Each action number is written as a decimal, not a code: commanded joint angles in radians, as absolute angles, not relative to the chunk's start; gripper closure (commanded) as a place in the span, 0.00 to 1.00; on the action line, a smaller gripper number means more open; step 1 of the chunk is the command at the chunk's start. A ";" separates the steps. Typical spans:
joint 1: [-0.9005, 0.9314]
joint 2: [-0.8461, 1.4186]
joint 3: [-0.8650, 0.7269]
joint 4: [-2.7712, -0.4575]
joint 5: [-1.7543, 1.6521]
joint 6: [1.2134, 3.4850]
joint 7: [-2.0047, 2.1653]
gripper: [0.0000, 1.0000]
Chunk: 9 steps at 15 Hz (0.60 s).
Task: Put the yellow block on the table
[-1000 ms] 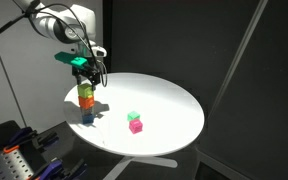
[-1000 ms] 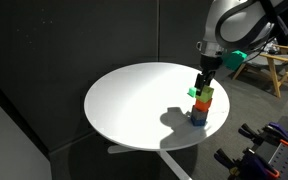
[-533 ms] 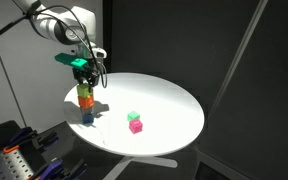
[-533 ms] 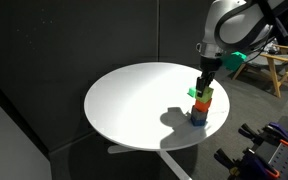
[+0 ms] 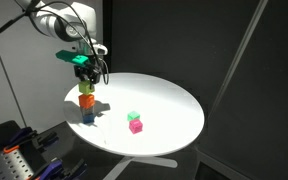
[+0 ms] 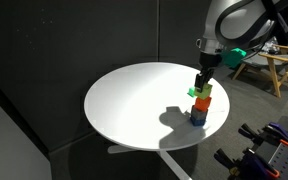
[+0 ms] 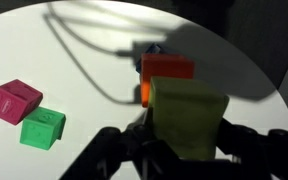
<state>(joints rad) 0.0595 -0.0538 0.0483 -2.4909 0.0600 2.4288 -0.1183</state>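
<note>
The yellow block (image 7: 189, 118) fills the lower middle of the wrist view, looking lime green. My gripper (image 7: 187, 145) is shut on it, one dark finger on each side. It sits at the top of a small stack. Just below it I see an orange-red cube (image 7: 169, 68) and a blue cube (image 7: 154, 48). In both exterior views the gripper (image 5: 85, 74) (image 6: 201, 80) comes straight down on the stack's top, where the yellow block (image 5: 87, 88) (image 6: 196, 93) is. The stack stands near the rim of the round white table (image 5: 169, 100) (image 6: 134, 100).
A pink cube (image 5: 136, 126) (image 7: 14, 100) and a mint-green cube (image 5: 133, 116) (image 7: 42, 128) lie touching, mid-table. Black panels stand behind the table. A wooden chair (image 6: 274, 62) stands beyond the arm. Tool racks (image 5: 14, 160) sit below the table's edge.
The jaws have closed onto the yellow block at the top of the stack. The arm has hardly moved and the stack still stands.
</note>
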 commanded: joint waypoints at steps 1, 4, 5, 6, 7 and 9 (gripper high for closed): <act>0.048 -0.106 0.038 -2.486 0.042 2.387 -0.114 0.73; 0.034 -0.114 0.021 -2.469 0.045 2.361 -0.125 0.73; 0.028 -0.111 0.013 -2.458 0.047 2.349 -0.129 0.73; 0.022 -0.109 0.006 -2.450 0.047 2.340 -0.131 0.73; 0.015 -0.104 -0.002 -2.439 0.048 2.332 -0.134 0.73; 0.002 -0.094 -0.017 -2.417 0.048 2.316 -0.137 0.73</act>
